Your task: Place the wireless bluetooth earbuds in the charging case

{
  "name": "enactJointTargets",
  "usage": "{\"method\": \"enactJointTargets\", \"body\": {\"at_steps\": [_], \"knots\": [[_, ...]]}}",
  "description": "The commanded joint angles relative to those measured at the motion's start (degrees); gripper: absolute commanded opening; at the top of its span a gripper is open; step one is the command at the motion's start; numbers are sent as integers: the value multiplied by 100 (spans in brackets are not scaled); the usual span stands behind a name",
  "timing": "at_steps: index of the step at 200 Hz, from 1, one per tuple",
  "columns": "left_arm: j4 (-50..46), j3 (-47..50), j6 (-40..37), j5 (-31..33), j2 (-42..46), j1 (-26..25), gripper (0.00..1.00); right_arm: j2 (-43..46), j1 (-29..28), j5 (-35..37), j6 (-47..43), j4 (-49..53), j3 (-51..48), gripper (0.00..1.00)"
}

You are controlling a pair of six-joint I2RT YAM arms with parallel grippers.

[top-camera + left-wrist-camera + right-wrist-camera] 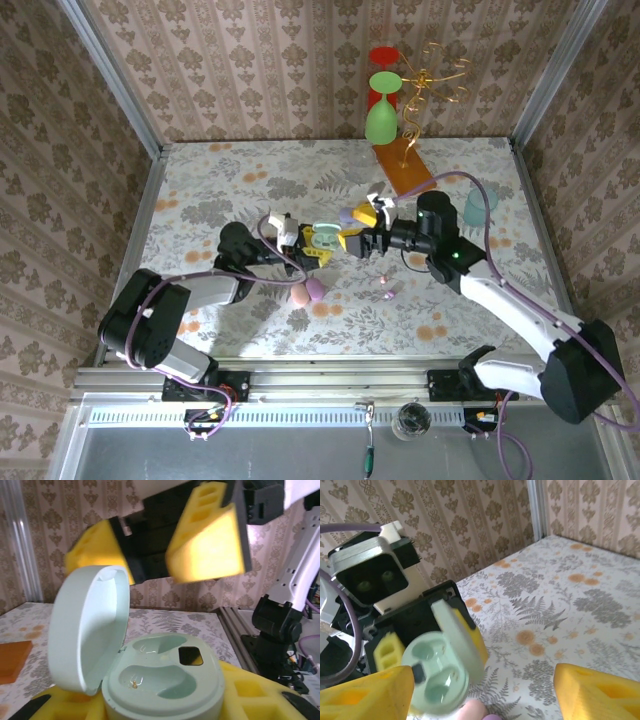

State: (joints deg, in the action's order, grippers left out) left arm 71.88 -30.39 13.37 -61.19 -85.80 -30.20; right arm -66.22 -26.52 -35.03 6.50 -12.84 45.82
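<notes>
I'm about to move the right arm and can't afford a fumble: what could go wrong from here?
The open right gripper hangs close to the case held by the left gripper; a careless move could knock the raised lid shut or push the case askew. Both wells look empty, and the earbuds on the table are tiny, so they may slip when picked up.

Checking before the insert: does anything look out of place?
The mint case, gripped open in the left pincer, has both wells empty, and two tiny pink earbuds lie loose on the table.
</notes>
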Motion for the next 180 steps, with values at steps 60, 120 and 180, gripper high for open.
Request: {"method": "enactJointTargets", "body": {"at_steps": [60,120,180], "knots": [[174,77,-150,32,61,305,25,101,1468,1828,1892,823,-557,73],[178,-50,-158,-59,-68,118,25,-1500,2195,2523,1837,2743,553,69],[192,-98,-225,-95,-235,-90,24,-3002,2485,2215,1226,4167,1700,63]]}}
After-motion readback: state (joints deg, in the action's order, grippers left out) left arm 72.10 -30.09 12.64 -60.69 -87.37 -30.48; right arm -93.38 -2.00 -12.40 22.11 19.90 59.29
